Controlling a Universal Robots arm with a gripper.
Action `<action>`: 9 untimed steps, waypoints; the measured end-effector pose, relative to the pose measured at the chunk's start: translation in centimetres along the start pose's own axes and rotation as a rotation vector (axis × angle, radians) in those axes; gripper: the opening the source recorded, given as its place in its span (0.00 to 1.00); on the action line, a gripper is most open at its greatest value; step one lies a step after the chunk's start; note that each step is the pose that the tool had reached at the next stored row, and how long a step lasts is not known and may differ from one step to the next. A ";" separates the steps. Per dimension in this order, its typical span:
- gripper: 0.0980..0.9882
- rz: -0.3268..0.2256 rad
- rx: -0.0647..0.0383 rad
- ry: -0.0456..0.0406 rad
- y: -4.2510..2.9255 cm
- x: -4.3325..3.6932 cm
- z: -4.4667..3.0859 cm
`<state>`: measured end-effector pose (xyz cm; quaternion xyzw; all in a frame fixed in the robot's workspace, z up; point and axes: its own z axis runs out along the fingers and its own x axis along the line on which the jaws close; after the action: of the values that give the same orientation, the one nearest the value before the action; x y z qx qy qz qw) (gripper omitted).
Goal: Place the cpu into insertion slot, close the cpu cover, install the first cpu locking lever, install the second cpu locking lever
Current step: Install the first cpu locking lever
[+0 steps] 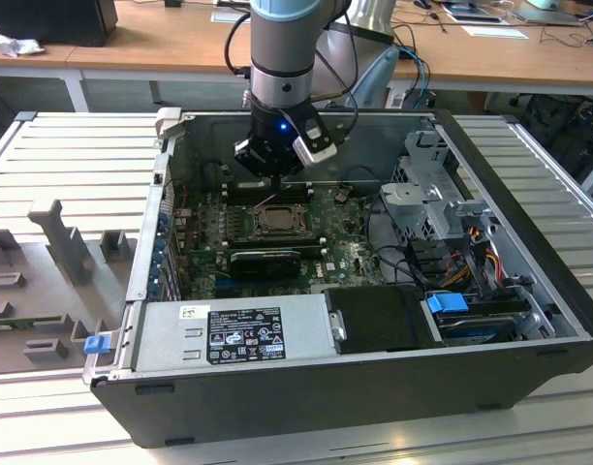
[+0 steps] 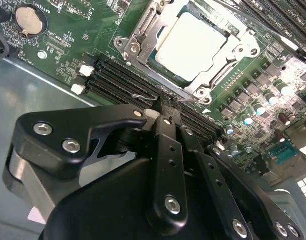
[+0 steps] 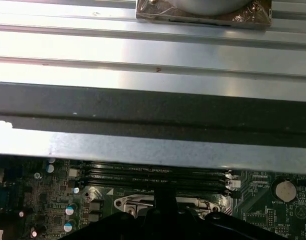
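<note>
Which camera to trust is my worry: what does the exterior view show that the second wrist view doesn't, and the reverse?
The exterior view adds the open computer case, its labelled power supply, the drive cage and the arm. The second wrist view adds the coin battery, the capacitors and a thin wire lever by the gripper. Both share the cpu framed by the cpu cover, the memory slots, and the gripper poised beside them.

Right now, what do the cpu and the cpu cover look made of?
The cpu: pale silvery-beige metal face, matte, with an even dull sheen. The cpu cover: thin stamped metal, probably steel, brighter silver with glinting edges.
</note>
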<state>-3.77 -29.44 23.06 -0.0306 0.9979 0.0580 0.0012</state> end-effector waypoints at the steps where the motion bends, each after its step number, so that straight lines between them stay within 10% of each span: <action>1: 0.01 0.000 0.000 -0.0001 0.00 0.02 0.00; 9: 0.01 -0.002 0.000 0.0002 0.09 -0.44 -0.37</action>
<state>-3.33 -29.36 23.43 -0.0314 0.9978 0.0580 0.0011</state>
